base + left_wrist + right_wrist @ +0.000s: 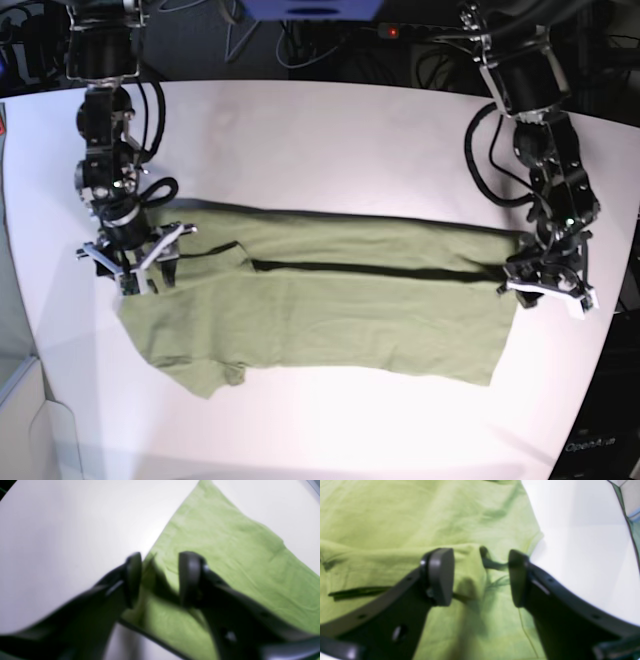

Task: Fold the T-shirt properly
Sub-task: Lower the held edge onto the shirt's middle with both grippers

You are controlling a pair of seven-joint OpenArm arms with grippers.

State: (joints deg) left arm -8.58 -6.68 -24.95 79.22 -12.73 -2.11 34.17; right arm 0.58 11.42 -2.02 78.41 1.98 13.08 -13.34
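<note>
The green T-shirt (330,320) lies spread sideways across the white table (320,140), with its far part folded toward the middle along a dark seam line. My left gripper (547,290) is at the shirt's right end. In the left wrist view it (161,580) is open, with the shirt's (225,555) edge and corner between the fingers. My right gripper (138,265) is at the shirt's left end by a sleeve. In the right wrist view it (480,577) is open, and a raised fold of the shirt (407,525) stands between the fingers.
Dark cables and equipment (330,40) lie behind the table's far edge. The table's edge shows to the right of the left gripper (150,635) and at the upper right of the right wrist view (628,522). White tabletop surrounds the shirt.
</note>
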